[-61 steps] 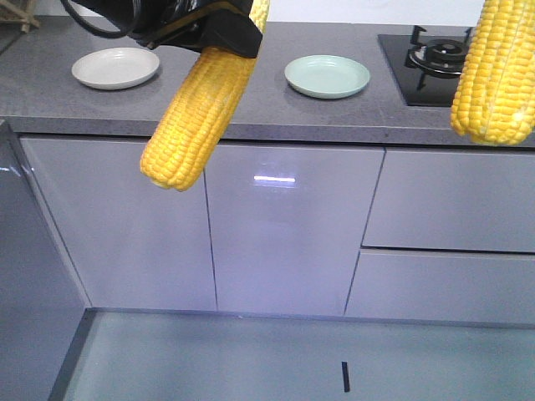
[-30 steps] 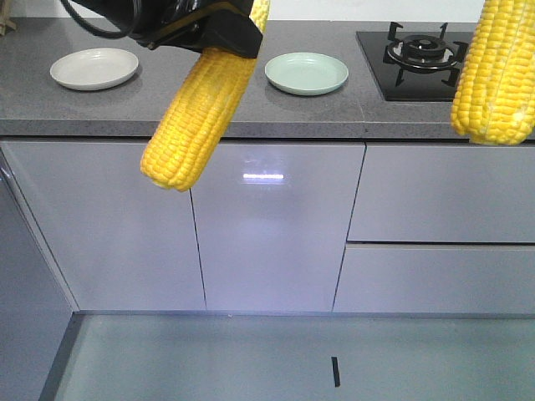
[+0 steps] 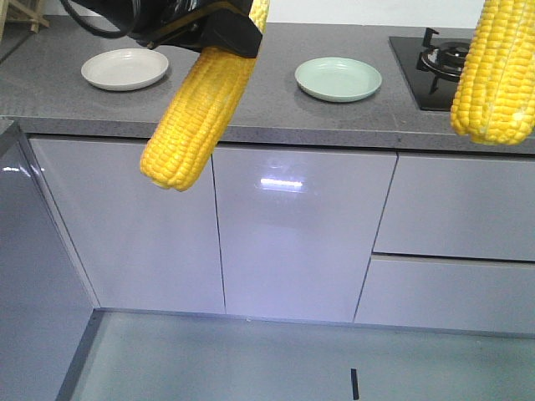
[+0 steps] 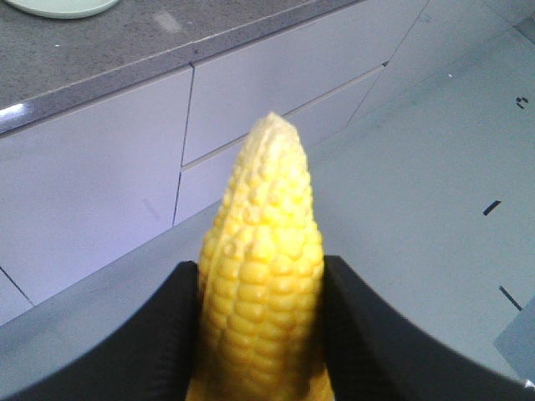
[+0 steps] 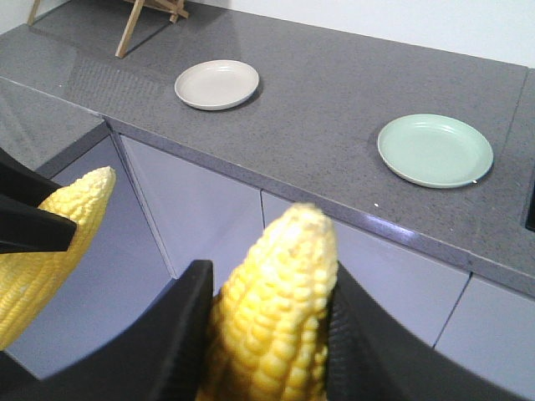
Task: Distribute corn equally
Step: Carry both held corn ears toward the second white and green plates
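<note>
Two cobs of corn are held in the air in front of the counter. My left gripper (image 3: 219,29) is shut on one yellow cob (image 3: 196,109), which hangs slanting down to the left; up close the cob (image 4: 263,276) fills the gap between the black fingers (image 4: 167,334). My right gripper (image 5: 267,334) is shut on a second cob (image 5: 276,309), seen at the right edge of the front view (image 3: 493,75). On the counter beyond stand an empty white plate (image 3: 124,68) and an empty pale green plate (image 3: 338,78).
The grey countertop (image 3: 251,100) runs across the view above glossy cabinet doors (image 3: 292,234) and drawers. A black gas hob (image 3: 451,63) sits at the right. A wooden stand (image 5: 155,17) is at the far left back. A grey side cabinet (image 3: 33,251) is at the left.
The counter, plates and hob slid left in the view, then back to the right. Both cobs and grippers keep the same place in the frame, still gripped.
</note>
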Tool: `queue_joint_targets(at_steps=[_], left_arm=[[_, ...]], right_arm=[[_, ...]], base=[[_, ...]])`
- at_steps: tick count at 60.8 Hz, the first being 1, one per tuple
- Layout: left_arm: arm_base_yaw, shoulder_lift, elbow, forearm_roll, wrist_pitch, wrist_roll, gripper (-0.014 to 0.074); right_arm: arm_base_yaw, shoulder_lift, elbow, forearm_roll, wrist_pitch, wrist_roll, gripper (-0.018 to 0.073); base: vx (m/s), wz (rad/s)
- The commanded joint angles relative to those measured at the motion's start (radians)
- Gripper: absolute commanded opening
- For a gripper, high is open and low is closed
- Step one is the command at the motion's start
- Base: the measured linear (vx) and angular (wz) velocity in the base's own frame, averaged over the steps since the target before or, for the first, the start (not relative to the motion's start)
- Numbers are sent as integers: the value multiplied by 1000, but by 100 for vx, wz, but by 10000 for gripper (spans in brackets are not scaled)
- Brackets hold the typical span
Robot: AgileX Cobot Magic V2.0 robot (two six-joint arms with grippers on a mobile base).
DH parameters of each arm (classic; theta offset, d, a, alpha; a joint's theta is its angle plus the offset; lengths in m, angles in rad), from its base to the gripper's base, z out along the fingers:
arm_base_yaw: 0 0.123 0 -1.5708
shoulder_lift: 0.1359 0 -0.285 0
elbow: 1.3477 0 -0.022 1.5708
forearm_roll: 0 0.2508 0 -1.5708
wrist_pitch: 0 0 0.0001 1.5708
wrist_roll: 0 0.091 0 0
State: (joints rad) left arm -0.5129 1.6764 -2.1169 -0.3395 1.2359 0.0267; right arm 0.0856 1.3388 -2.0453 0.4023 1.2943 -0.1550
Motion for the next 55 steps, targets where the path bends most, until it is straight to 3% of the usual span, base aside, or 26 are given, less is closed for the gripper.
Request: queue_joint_targets(at_steps=[1, 55], left_arm=[[1, -40, -26, -25, -56, 0, -7], [1, -40, -26, -25, -56, 0, -7]], right_arm=[[-6, -22, -19, 14, -5, -8, -4], [-6, -22, -19, 14, -5, -8, -4]], base=[[6, 14], [4, 2]])
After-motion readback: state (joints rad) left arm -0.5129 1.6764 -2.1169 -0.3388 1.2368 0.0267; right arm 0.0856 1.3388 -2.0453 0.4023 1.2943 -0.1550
